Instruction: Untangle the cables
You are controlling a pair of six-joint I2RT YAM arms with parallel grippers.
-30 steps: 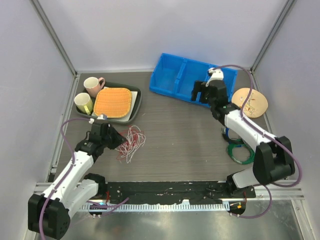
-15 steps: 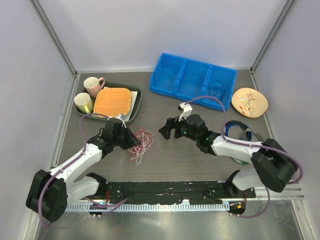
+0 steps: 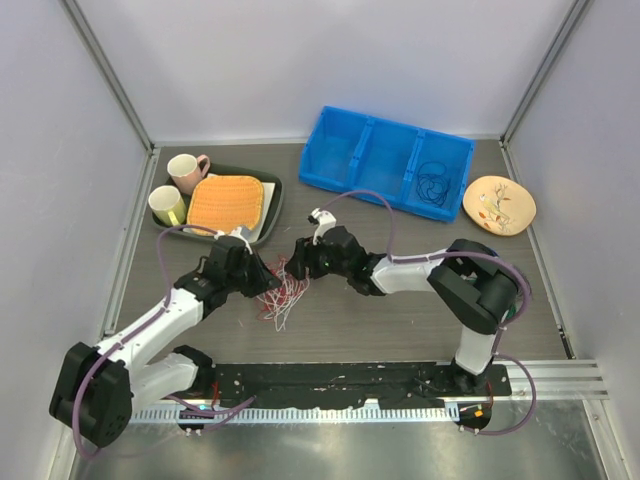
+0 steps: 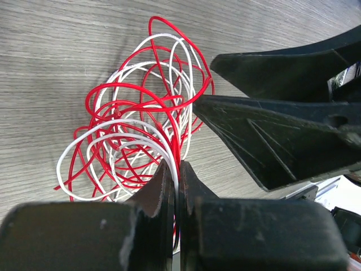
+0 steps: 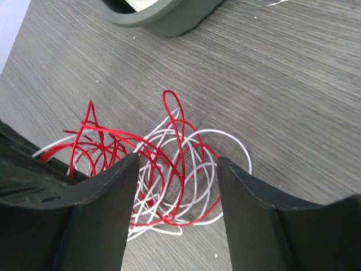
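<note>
- Pretty clearly a robotics lab: a boxed-in test cell, not a home or kitchen.
- A left arm (image 3: 150, 325) and a right arm (image 3: 410, 272) are bolted to a black rail (image 3: 340, 380) at the near edge of the table (image 3: 380, 320).
- Plain white panels (image 3: 330, 60) wall it in on three sides, with aluminium posts (image 3: 108, 75) in the corners.
- The props are a mixed bag: a blue bin (image 3: 385, 165), a grey tray (image 3: 274, 203), a pink mug (image 3: 186, 172), a second mug (image 3: 166, 205) and a plate (image 3: 476, 196).

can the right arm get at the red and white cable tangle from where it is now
Probably yes. The right gripper is open just above the cable tangle, loops showing between its fingers and nothing in between. The left gripper, shut on some strands, sits close on the opposite side.
</note>
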